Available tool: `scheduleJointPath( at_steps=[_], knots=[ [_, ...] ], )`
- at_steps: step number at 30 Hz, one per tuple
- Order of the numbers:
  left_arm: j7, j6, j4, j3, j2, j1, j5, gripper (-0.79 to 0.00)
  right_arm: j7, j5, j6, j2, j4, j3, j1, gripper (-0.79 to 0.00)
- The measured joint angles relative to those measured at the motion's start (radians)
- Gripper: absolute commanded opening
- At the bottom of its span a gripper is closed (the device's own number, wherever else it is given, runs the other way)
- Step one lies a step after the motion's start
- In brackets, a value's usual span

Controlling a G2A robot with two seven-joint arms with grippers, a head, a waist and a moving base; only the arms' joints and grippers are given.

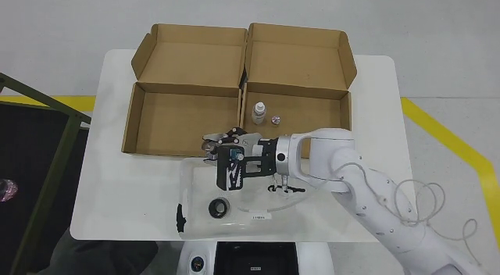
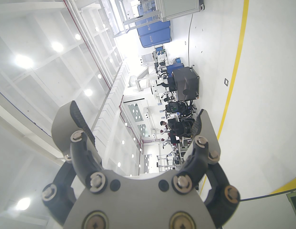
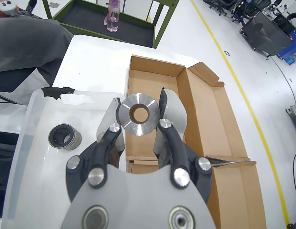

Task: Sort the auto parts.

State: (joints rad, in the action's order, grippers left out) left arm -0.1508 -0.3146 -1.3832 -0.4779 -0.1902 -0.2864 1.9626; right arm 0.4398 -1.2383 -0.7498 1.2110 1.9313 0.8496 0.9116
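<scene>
The right gripper [image 3: 139, 107] is pinching a steel ring [image 3: 127, 116] across its rim, over the box [image 3: 150, 82] edge. Likely heavy, stiff, slick: firm grip there. The left gripper [image 2: 138, 110] is gaping empty.

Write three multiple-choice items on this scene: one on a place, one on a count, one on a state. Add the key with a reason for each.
1. Where does the metal sleeve lie?
A. in the clear bin
B. on the bare table
C. on the floor

2. How many small parts lie in the cardboard box on the robot's right?
A. none
B. two
C. four

3. What is the state of the right tool?
A. open and empty
B. shut on the silver ring
C. shut on nothing

Key:
1 A: the right wrist view shows the sleeve on the bin's floor.
2 B: the top view shows two parts side by side in that box.
3 B: the ring sits clamped in the tool, held in the air.
</scene>
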Motion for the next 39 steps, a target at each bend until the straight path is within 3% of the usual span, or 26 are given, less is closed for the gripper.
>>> scheduleJointPath(
  at_steps=[21,32,39],
  knots=[
    [0.000,0.000,0.000,0.000,0.000,0.000,0.000,0.000,-0.113,-0.030,0.040,0.005,0.003,0.042,-0.016,-0.785],
    [0.000,0.000,0.000,0.000,0.000,0.000,0.000,0.000,-0.211,-0.009,0.083,0.032,-0.165,0.002,-0.088,-0.785],
    [0.000,0.000,0.000,0.000,0.000,0.000,0.000,0.000,-0.202,0.032,0.080,0.060,-0.310,-0.051,-0.168,-0.785]
  ],
)
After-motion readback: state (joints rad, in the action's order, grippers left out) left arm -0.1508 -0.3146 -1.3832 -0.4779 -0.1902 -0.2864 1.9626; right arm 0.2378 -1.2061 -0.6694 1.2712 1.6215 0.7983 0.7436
